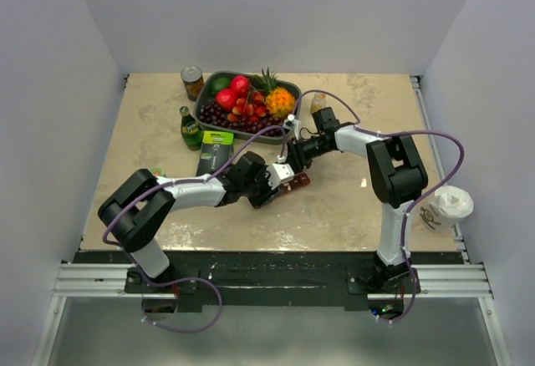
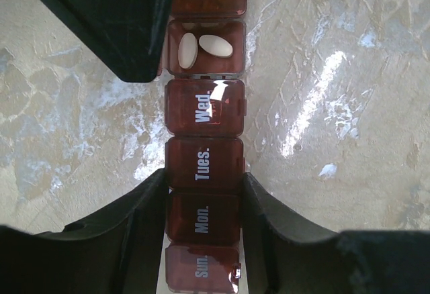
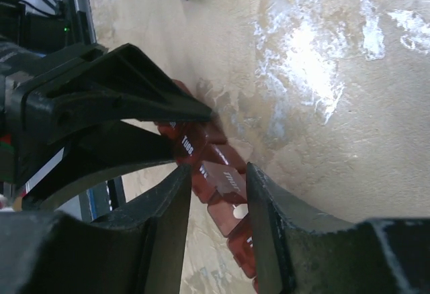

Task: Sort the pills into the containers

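Left fingers [image 2: 127,233] clench the containers [image 2: 205,116] strip at lower centre; right fingers [image 3: 161,233] straddle it, grip unclear; two pills [image 2: 215,45] upper centre.

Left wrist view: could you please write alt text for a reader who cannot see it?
The left gripper is shut on a maroon pill organiser near its Mon. and Tues. lids. The strip runs up the frame over a beige table; the compartment beyond Wed. holds two pale oval pills.
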Motion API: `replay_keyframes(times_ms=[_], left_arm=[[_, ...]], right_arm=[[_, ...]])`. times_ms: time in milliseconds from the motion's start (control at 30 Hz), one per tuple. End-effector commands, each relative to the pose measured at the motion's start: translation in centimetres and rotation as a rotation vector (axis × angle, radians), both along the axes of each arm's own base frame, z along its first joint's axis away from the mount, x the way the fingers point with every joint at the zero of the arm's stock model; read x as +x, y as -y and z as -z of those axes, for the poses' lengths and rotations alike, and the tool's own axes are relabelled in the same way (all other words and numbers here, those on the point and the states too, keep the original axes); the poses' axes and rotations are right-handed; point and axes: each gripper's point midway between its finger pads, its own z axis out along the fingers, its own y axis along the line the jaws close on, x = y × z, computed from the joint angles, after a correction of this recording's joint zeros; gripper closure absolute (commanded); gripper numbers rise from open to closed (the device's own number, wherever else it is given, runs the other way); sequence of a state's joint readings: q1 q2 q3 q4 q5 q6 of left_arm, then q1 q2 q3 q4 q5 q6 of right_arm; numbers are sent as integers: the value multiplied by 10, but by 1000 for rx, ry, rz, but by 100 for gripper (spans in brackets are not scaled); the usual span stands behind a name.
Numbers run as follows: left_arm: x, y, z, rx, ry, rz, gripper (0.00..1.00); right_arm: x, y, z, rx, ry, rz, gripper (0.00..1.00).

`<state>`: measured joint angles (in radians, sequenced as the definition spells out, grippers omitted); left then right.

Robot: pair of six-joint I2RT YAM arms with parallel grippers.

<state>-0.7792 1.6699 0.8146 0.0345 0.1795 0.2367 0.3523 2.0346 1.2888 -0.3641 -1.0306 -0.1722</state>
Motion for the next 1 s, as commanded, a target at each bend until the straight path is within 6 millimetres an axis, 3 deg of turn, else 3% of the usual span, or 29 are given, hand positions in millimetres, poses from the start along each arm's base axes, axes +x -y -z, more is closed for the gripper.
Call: replay_keyframes(times_ms=[0,233,467,567,700,733,833,967], left_arm=[[7,-2,0,-6,-28,-48,98],[13,-4,-1,-20,-56,-79,98],[12,-2,-4,-34,-61,-78,98],[11,-2,-4,-37,-66,-68,98],[8,0,-2,-39,-74,-54,99],[7,0,-2,-40,-75,-52,99],[8,1,-4,-42,-69,-49,99],[8,1,-5,-46,-70,-42,99]], right_arm=[[-8,-2,-38,59,79,-91,61],[-19,11,-35,-9,132,-163,62],[-13,29,15,-213,57,-126,63],[-9,29,19,-240,66,-111,65],[-11,19,-11,-150,127,-147,83],[-7,16,-31,-115,184,-142,84],[-8,10,-57,-46,251,-146,88],[-10,7,-63,-17,253,-154,92]])
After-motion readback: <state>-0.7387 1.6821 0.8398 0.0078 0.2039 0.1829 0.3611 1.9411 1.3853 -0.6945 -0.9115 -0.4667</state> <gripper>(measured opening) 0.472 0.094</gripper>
